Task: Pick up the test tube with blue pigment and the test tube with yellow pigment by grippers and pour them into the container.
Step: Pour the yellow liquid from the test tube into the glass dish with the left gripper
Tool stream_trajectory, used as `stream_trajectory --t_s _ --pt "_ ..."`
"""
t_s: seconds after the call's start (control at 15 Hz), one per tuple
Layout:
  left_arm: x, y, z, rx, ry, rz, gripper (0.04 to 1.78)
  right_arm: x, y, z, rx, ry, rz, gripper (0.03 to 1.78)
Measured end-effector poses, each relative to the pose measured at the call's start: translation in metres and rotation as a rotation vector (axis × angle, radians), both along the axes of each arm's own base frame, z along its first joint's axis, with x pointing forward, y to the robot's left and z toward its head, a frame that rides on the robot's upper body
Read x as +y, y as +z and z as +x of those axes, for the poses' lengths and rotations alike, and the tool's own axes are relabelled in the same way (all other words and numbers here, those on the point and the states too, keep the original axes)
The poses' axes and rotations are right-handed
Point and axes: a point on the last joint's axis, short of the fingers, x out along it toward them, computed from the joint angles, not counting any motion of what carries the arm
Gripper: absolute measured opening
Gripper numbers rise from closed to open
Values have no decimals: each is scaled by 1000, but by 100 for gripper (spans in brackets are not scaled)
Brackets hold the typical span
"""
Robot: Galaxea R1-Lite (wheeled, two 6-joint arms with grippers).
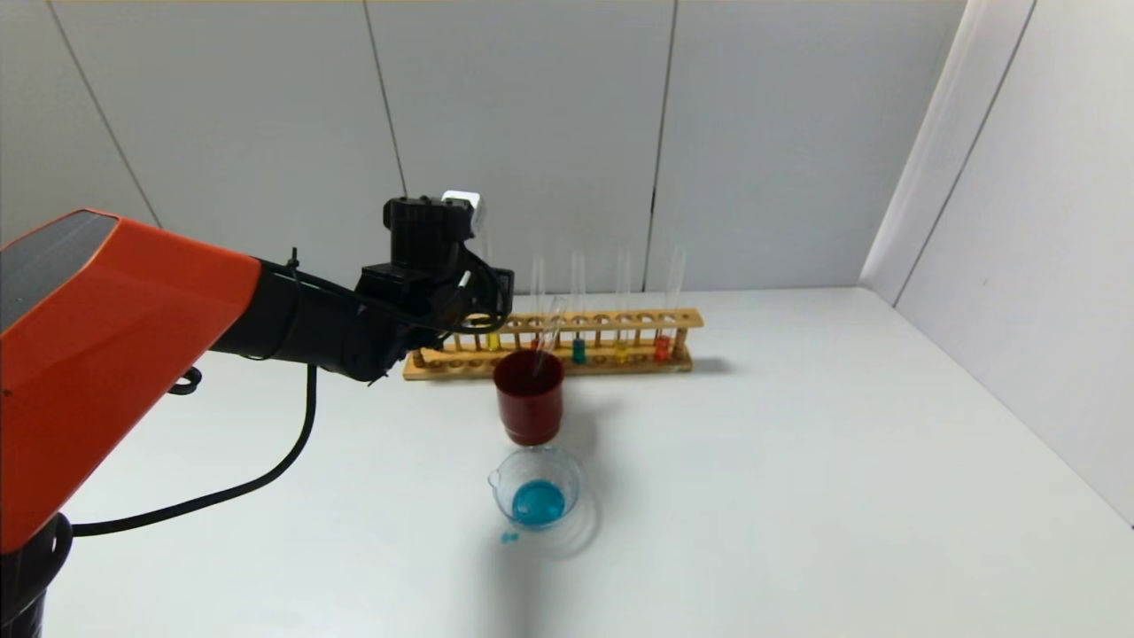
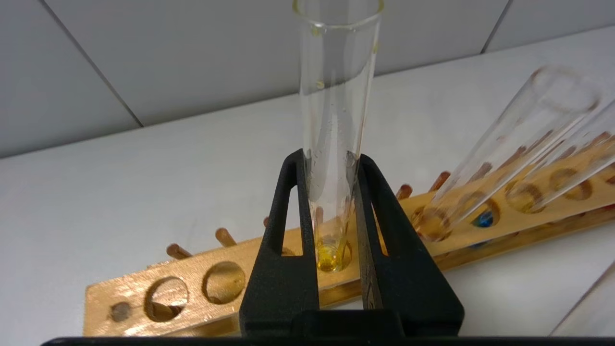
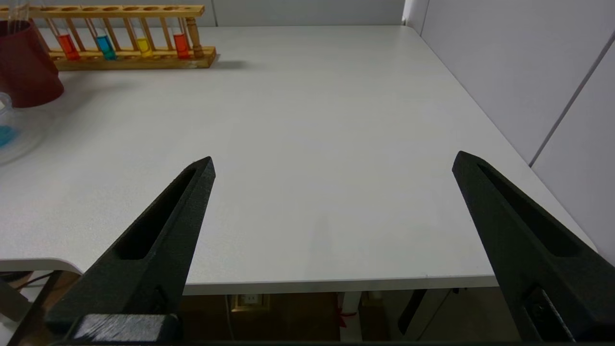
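My left gripper (image 1: 485, 308) (image 2: 330, 158) is shut on the test tube with yellow pigment (image 2: 336, 96) (image 1: 493, 341), gripping its glass partway up. The tube stands upright, with its yellow-filled bottom down in a hole near the left end of the wooden rack (image 1: 554, 354) (image 2: 192, 288). A tube with blue pigment (image 1: 578, 350) (image 3: 104, 46) stands further right in the rack. The container (image 1: 538, 486), a low clear beaker holding blue liquid, sits nearer me on the table. My right gripper (image 3: 334, 161) hangs open over the table's front right edge, holding nothing.
A dark-red cup (image 1: 529, 397) stands between rack and beaker, with an empty tube (image 1: 547, 332) leaning in it. More tubes, yellow (image 1: 621, 353) and orange-red (image 1: 661, 347), stand in the rack. Blue drops (image 1: 509, 537) lie by the beaker. Walls close in behind and on the right.
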Motion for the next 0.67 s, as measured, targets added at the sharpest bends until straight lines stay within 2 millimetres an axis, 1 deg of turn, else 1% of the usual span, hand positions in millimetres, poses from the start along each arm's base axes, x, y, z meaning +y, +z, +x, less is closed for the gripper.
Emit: stream_trajectory --t_s 0.33,0.67 --pt "1 25 -4 -48 -3 -2 27 0 0 0 0 0 0 174" --pt "4 59 -9 -115 -8 12 27 0 0 0 0 0 0 174"
